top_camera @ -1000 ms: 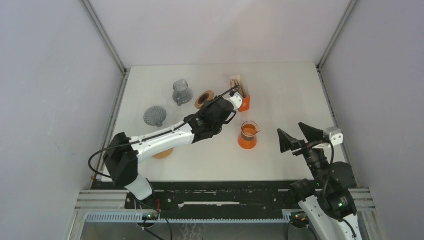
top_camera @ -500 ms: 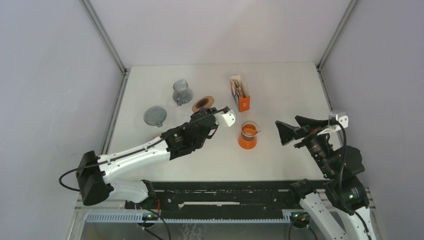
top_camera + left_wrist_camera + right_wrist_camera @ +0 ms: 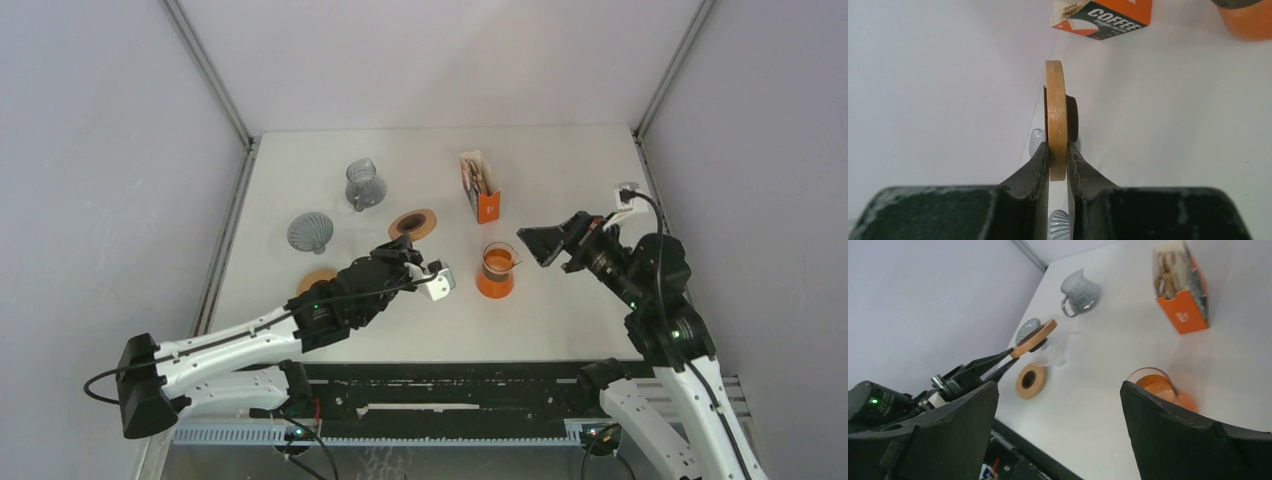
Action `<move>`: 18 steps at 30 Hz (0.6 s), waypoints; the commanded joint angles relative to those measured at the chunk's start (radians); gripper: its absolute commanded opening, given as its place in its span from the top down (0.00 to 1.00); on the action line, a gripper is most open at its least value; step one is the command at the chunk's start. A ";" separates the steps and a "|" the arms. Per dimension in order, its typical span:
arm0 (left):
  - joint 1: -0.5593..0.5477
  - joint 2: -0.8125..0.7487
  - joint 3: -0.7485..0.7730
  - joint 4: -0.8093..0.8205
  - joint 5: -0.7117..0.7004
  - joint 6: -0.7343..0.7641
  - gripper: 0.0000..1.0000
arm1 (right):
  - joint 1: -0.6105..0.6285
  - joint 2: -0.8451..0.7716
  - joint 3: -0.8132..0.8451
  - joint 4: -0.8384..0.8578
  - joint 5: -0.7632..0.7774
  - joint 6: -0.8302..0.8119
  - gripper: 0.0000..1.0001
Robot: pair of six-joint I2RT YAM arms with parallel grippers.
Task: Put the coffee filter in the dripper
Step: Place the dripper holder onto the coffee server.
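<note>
Seen from above, the left gripper [image 3: 1058, 150] pinches the rim of a wooden ring [image 3: 1056, 110], held level with a dark cone beneath it. The paper filters [image 3: 1165, 267] stand in an open orange box [image 3: 483, 200] toward the back of the white table [image 3: 560, 170]. In front of the box sits an orange-based glass pot [image 3: 497, 272]. The right gripper [image 3: 553, 240] hovers just to its right, jaws spread wide, holding nothing. A grey ribbed cone [image 3: 311, 231], a grey jug [image 3: 364, 184] and a second wooden ring [image 3: 318, 278] sit at the left.
</note>
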State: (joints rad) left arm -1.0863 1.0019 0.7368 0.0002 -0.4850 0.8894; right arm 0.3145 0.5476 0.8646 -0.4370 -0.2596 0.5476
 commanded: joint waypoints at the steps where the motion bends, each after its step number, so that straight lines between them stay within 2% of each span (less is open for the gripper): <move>1: -0.012 -0.042 -0.012 0.114 0.057 0.063 1.00 | 0.001 0.099 0.051 0.088 -0.148 0.148 0.00; 8: -0.051 -0.059 -0.080 0.204 0.071 0.137 1.00 | 0.070 0.225 0.040 0.195 -0.147 0.320 0.02; 14: -0.094 -0.053 -0.102 0.250 0.057 0.173 1.00 | 0.119 0.326 0.000 0.309 -0.145 0.446 0.09; 18: -0.132 -0.041 -0.130 0.303 0.028 0.226 1.00 | 0.164 0.409 -0.003 0.345 -0.120 0.506 0.17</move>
State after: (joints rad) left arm -1.1851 0.9657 0.6331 0.1726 -0.4362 1.0409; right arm 0.4435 0.9043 0.8680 -0.2005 -0.3950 0.9501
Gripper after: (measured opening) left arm 0.185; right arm 0.864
